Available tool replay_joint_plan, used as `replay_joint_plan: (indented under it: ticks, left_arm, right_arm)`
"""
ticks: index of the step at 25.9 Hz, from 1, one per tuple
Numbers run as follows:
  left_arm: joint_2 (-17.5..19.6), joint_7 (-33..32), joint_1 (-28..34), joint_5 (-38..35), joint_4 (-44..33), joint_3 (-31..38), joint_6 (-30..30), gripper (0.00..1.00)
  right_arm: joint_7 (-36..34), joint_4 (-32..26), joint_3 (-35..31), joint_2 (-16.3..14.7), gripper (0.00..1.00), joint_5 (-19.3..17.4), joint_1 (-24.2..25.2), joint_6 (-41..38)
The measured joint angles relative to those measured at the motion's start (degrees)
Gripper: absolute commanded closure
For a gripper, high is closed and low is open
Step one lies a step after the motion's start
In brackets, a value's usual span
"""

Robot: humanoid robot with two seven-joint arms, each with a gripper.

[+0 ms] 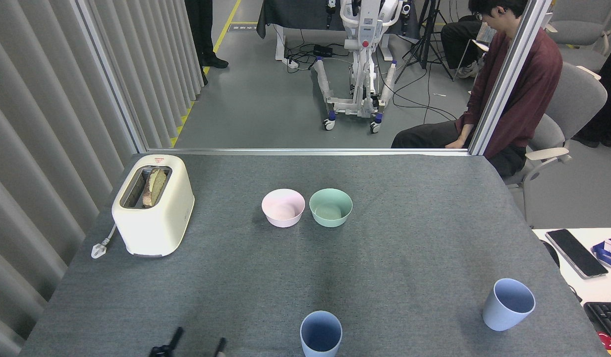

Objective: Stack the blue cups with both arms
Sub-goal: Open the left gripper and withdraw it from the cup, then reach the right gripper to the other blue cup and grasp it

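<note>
Two pale blue cups stand upright on the grey table (394, 248). One blue cup (321, 333) is at the front edge near the middle, the other blue cup (508, 303) at the front right. Only two slim black fingertips of my left gripper (196, 345) poke up at the bottom edge, left of the middle cup and well apart from it. The fingertips are spread wide with nothing between them. My right gripper is out of view.
A pink bowl (283, 207) and a mint-green bowl (330, 207) sit side by side mid-table. A cream toaster (153, 204) with bread stands at the left. A person sits beyond the table's right corner. A phone (576, 253) and keyboard lie on a white desk at the right.
</note>
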Motion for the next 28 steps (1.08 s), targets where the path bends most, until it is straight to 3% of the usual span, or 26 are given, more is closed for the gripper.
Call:
replay_joint_plan:
  ticks: [3,7,12,15,20,28]
  left_arm:
    - [1.28,-0.4,1.93,6.85,1.17,10.1,-0.22,0.0]
    - [3.95,-0.95,4.57,11.83,-0.53,15.59,-0.29,0.0]
    - [5.66,-1.15,5.79,14.67,-1.35,17.43,-0.29,0.0]
    - [5.96,-1.16,5.88,15.04,-1.4,17.66,-0.25,0.0]
    - [6.12,-1.18,5.53,15.18,-1.35,17.8,-0.16,0.0]
    - [6.22,-1.03,5.36,15.31,-1.15,17.93,0.04,0.0]
  right_arm:
    - [1.32,1.3,-0.18,0.15,0.0,-0.2,-1.5,2.06]
    - [4.22,5.5,-2.14,0.46,0.0,-0.95,-6.81,6.63]
    - [7.53,12.16,-7.51,0.03,0.0,-1.86,-15.6,8.19]
    - [8.19,15.97,-9.15,-2.44,0.0,-2.04,-19.45,8.19]
    - [8.61,21.21,-9.46,-5.8,0.0,-2.15,-23.97,7.61]
    - [8.75,27.86,-9.21,-6.77,0.0,-1.97,-30.24,5.32]
